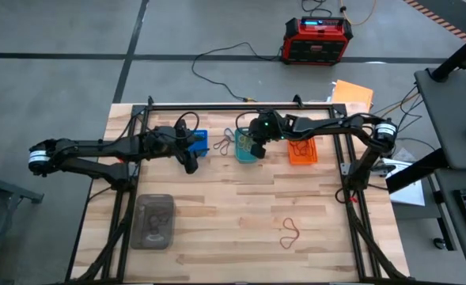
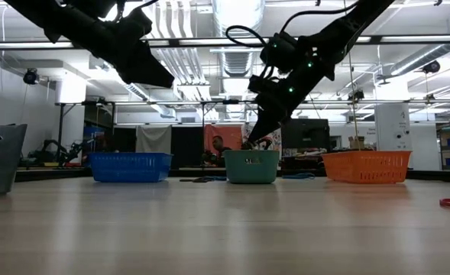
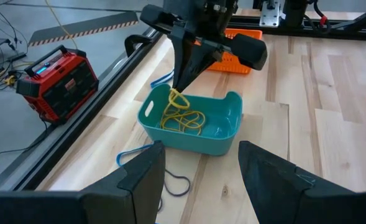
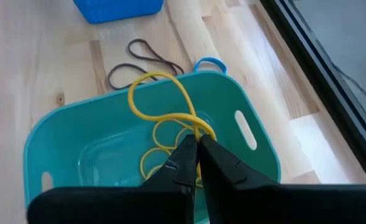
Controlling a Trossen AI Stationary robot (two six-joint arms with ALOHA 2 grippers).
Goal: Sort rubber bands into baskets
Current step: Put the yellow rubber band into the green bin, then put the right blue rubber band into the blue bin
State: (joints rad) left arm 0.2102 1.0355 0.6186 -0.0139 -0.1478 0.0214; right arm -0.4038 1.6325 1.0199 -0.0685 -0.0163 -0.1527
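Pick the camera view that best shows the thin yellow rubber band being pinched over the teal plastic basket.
The right wrist view: the thin yellow rubber band loops up from the shut right end effector above the teal plastic basket. The left wrist view shows it smaller; the high and low views do not resolve it.

A yellow rubber band (image 4: 164,99) hangs looped above the teal basket (image 4: 52,140), where more yellow bands (image 3: 184,121) lie.
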